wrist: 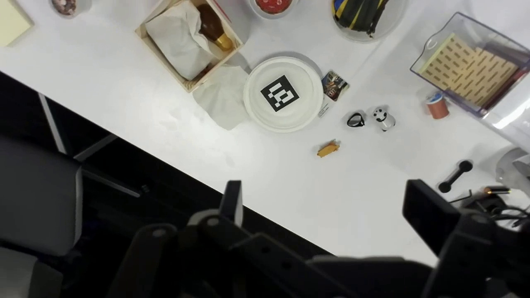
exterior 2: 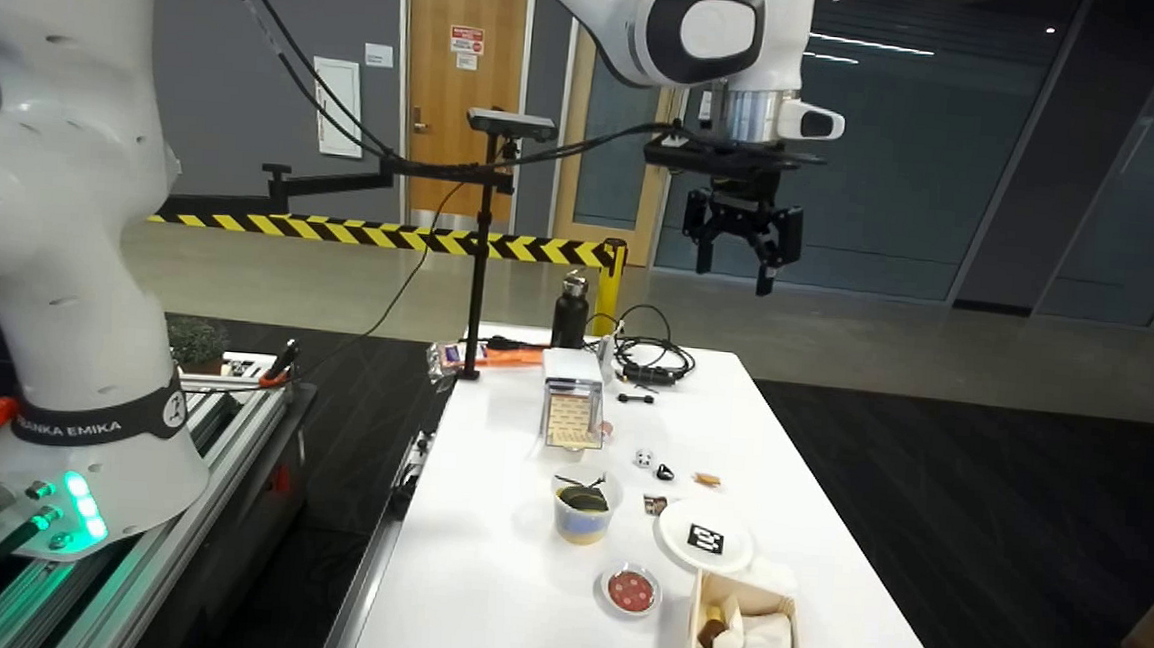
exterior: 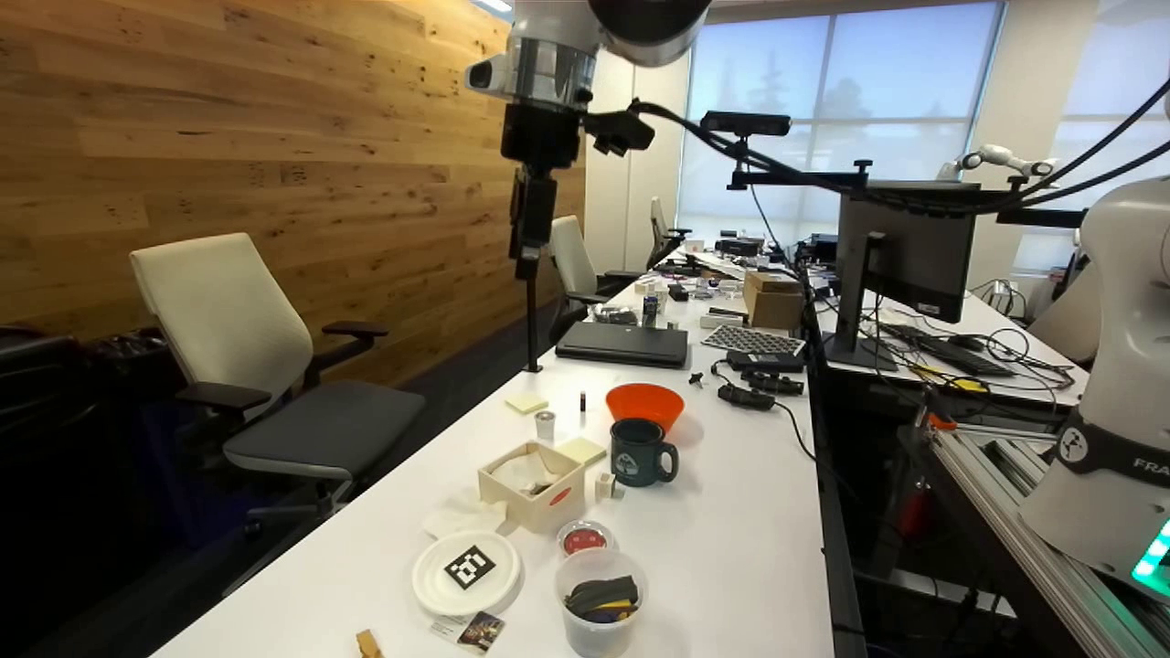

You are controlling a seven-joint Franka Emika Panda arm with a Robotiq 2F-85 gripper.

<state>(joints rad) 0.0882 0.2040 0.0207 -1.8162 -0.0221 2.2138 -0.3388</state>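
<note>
Although the gripper (exterior 2: 736,271) hangs high above the counter (wrist: 360,186), its two fingers show plainly: wide apart, with nothing between them. Nearest their gap in the wrist view, yet well below it, a small tan-orange piece (wrist: 328,149) lies on the counter. For any reach down from here, keeping that full spread, centring it above the piece and closing only near the surface would probably serve best, since something so low and slight could easily be nudged away. Its neighbours ask for care: further up in the wrist view, a black loop (exterior 2: 664,473) and a panda figurine (wrist: 384,118) sit to its right, a white plate (wrist: 258,111) with a square marker (wrist: 280,93) to its left. In an exterior view the gripper is seen edge-on, hiding its gap, but a dark green mug (exterior: 637,457) and an orange bowl (exterior: 645,402) appear there, both absent from the wrist view. In an exterior view where the spread is clear, a black water bottle (exterior 2: 570,314) stands toward the counter's far end.
</note>
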